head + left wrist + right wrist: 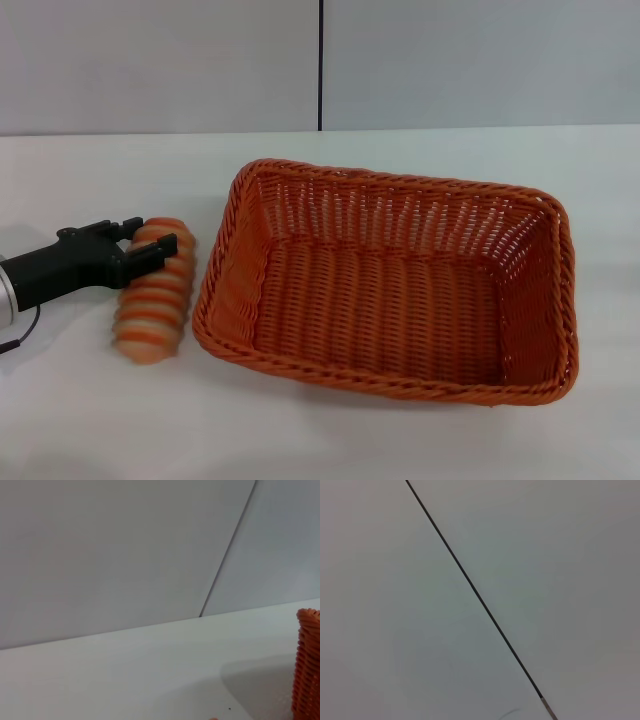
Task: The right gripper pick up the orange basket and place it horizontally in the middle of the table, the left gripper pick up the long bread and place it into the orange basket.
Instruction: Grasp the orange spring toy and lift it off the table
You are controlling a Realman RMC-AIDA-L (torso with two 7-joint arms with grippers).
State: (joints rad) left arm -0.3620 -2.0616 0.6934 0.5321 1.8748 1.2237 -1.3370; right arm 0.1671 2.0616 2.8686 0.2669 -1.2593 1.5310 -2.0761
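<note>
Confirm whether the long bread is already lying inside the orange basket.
No. The long bread lies on the table beside the orange basket, outside its rim, with the left hand at its far end.

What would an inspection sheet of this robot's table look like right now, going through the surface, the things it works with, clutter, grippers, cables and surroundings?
Surface: white table, plain and unmarked.
Basket: orange basket lies lengthwise across the middle of the table, open side up, nothing inside.
Bread: long bread lies on the table just beside the basket's left end, outside it.
Clutter: nothing seen.
Left gripper: left gripper is at the bread's far end, one finger over its top and the other by its left edge, open; the bread is not lifted.
Right gripper: not in view.
Cables: a thin dark cable hangs from the left arm.
Surroundings: grey wall panels with a dark vertical seam behind the table.
</note>
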